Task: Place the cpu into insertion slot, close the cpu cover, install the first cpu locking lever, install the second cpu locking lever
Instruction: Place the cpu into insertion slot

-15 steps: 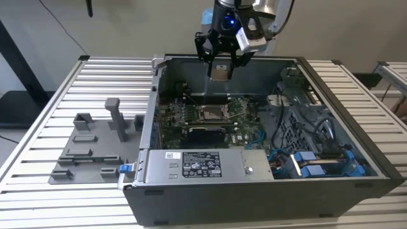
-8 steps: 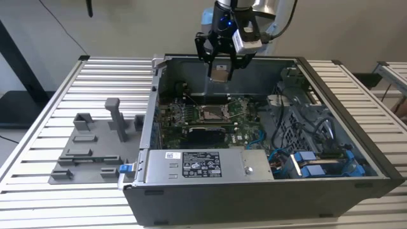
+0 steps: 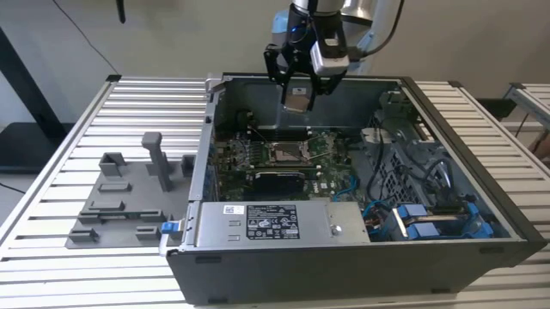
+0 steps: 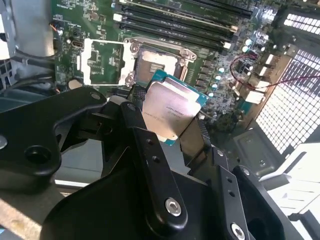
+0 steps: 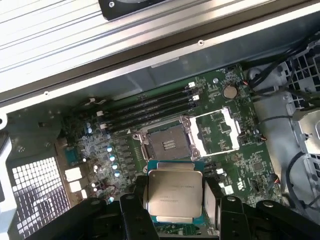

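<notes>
My black gripper (image 3: 298, 95) has its fingers clamped on the small flat silver-topped cpu (image 5: 175, 192) above the open grey computer case (image 3: 344, 277). I reckon a tilted release would bend socket pins. The case's green motherboard (image 5: 90, 140) carries the empty insertion slot (image 3: 284, 152), at six o'clock from the cpu in the exterior view.
</notes>
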You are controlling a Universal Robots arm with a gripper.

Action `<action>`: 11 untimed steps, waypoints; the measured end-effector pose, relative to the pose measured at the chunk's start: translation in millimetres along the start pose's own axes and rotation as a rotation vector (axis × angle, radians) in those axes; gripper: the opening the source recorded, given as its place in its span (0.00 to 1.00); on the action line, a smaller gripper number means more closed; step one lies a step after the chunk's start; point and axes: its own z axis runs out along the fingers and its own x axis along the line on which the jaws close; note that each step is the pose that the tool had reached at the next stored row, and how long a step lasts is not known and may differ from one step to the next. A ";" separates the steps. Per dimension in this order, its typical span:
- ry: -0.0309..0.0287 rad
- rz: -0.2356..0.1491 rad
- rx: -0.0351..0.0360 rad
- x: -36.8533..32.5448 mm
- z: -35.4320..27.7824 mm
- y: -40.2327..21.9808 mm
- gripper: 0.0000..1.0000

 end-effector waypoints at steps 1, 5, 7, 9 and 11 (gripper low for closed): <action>-0.0008 0.010 -0.0005 0.0 0.3 0.0 0.55; -0.0035 0.049 -0.0026 -0.1 1.5 -0.1 0.55; -0.0048 0.067 -0.0034 -0.1 2.1 -0.1 0.55; -0.0059 0.084 -0.0044 -0.1 2.7 -0.2 0.55; -0.0068 0.096 -0.0048 -0.2 3.2 -0.2 0.55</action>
